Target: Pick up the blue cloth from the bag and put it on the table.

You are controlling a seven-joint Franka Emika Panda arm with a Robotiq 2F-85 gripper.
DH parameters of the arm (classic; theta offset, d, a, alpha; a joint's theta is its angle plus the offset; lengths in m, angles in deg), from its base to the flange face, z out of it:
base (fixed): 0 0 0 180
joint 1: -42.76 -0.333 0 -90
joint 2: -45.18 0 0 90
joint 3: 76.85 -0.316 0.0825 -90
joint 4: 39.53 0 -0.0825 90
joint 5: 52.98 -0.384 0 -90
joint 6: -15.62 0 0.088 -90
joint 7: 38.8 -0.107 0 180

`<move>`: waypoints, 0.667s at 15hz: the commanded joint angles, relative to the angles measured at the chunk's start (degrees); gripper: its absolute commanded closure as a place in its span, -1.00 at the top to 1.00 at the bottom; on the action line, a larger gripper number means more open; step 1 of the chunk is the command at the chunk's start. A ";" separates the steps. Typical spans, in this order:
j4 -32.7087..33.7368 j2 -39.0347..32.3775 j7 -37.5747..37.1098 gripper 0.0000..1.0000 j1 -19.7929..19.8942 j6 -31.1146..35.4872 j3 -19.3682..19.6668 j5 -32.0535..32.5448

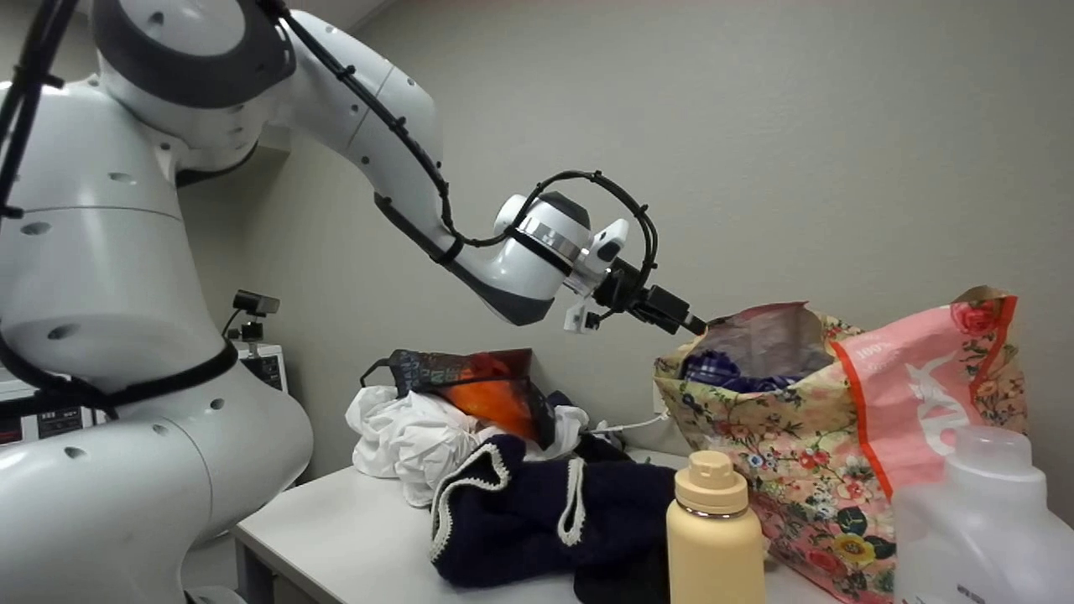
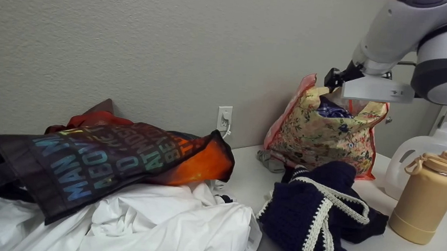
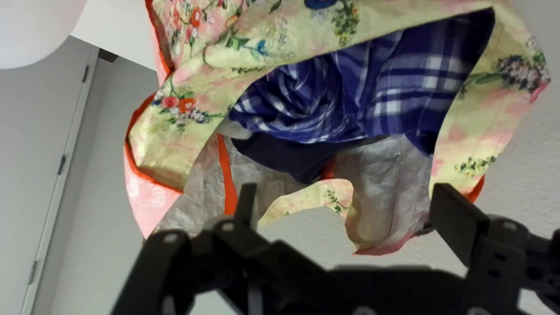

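The blue cloth [image 3: 407, 83], with white plaid lines, lies bunched inside the floral bag [image 3: 262, 37] in the wrist view. It also shows in the bag's opening in both exterior views [image 1: 713, 369] [image 2: 331, 110]. Its lower part is hidden by the bag wall. The bag stands upright with its top open [image 1: 805, 470] [image 2: 321, 136]. My gripper [image 3: 344, 190] is open, with nothing between its fingers. It is at the bag's top rim [image 1: 693, 323] [image 2: 333, 79], apart from the cloth. The table [image 1: 361, 524] is light grey-white [image 2: 246, 162].
A navy garment with white trim [image 1: 537, 520] lies in front of the bag. A yellow bottle [image 1: 717, 537] and a translucent jug [image 1: 973, 520] stand beside it. White fabric [image 2: 169, 228] and a dark printed bag [image 2: 99, 160] are piled farther along. A wall [image 2: 135, 36] runs behind.
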 commanded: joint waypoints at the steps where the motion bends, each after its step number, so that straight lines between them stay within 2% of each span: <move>1: 5.15 -8.64 -4.62 1.00 2.48 -9.94 -6.75 6.27; 3: 6.76 -13.01 -6.07 1.00 2.27 -14.90 -8.55 9.21; 6: 9.65 -20.26 -7.49 1.00 0.58 -19.98 -8.37 13.52; 7: 10.65 -21.64 -6.94 1.00 -10.38 -20.25 2.73 13.51; 8: 12.21 -23.47 -6.59 1.00 -12.70 -20.16 5.33 13.52; 10: 15.70 -26.41 -5.49 1.00 -22.14 -18.49 15.61 11.45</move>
